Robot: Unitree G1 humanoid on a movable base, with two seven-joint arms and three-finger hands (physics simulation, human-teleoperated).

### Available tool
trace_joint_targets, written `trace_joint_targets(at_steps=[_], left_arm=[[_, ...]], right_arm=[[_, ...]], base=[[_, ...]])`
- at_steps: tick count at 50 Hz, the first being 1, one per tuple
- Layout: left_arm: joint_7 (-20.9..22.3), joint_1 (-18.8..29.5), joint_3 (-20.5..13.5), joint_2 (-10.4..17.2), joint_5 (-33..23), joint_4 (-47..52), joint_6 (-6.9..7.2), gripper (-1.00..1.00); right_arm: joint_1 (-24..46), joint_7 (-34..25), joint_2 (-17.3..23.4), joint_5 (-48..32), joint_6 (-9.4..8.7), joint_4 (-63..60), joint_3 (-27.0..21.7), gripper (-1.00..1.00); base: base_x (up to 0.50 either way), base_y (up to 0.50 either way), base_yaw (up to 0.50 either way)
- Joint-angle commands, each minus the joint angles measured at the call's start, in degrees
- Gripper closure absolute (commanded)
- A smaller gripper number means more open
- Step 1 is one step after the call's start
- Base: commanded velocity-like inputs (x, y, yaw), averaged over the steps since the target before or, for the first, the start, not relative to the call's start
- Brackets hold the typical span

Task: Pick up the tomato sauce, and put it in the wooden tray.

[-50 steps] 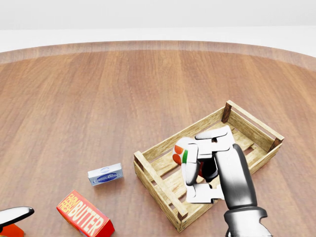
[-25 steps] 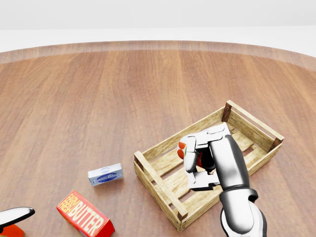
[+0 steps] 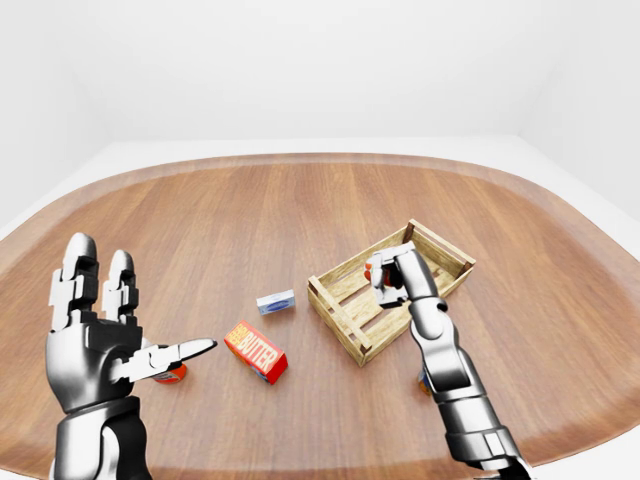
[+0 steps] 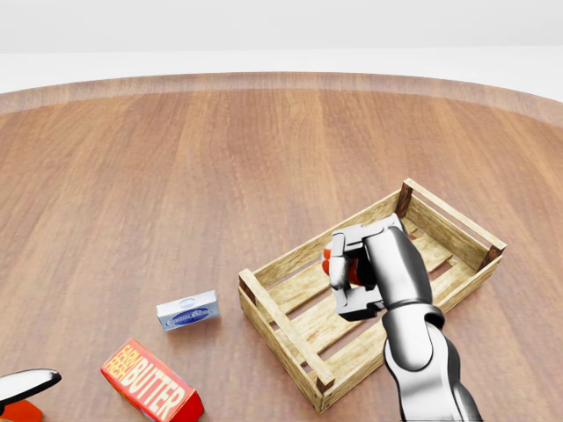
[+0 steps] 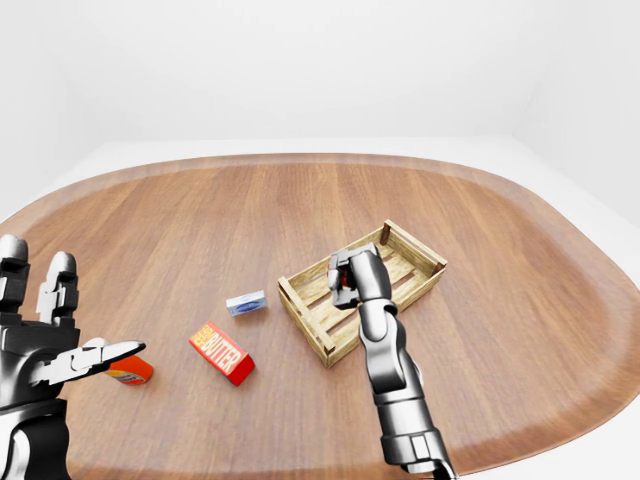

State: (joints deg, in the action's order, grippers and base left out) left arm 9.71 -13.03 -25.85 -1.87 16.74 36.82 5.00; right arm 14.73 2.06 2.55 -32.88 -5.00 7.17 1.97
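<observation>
Placing step underway. Right hand [image 4: 352, 272] clamps tomato sauce can [image 4: 327, 261] low inside wooden tray [image 4: 283, 330], near its middle slats. Left hand [image 3: 95, 335] idle, fingers spread wide, holding nothing. Next move, likely: settle can on slats, loosen fingers, lift hand clear.

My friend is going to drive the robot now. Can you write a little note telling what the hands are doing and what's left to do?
Right hand: fingers shut on the tomato sauce, held over the wooden tray, inside its walls.
Left hand: open, raised at the left-eye view's left, holding nothing.
Done: sauce picked up and carried to the tray.
Left: lower it, open the fingers, pull the hand away.
Butter box and small blue box lie outside the tray.
</observation>
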Motion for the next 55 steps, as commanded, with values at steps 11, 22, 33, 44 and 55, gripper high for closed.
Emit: trace_joint_targets(at_steps=[11,22,33,44,55], left_arm=[[0.1,0.0,-0.3,0.0,0.3,0.0,0.00,-0.95],[0.3,0.1,-1.3,0.2,1.2,-0.1,0.00,-0.95],[0.4,0.1,-1.6,0.2,1.3,-0.2,0.00,-0.95],[0.4,0.1,-1.7,0.2,1.4,0.0,0.00,-0.95],[0.4,0.2,-1.7,0.2,1.3,-0.1,0.00,-0.95]], right_arm=[[8.7,2.2,1.6,-4.5,0.00,14.1,-0.4,1.00],[13.7,1.1,3.0,-6.7,0.00,21.9,-0.6,1.00],[15.9,-0.1,4.3,-8.7,0.00,29.4,-0.5,1.00],[17.2,-2.1,5.2,-10.8,0.00,35.4,-0.1,1.00],[18.6,-4.2,5.6,-12.3,0.00,40.1,0.3,1.00]], base=[[0.00,0.00,0.00],[0.00,0.00,0.00],[0.00,0.00,0.00],[0.00,0.00,0.00],[0.00,0.00,0.00]])
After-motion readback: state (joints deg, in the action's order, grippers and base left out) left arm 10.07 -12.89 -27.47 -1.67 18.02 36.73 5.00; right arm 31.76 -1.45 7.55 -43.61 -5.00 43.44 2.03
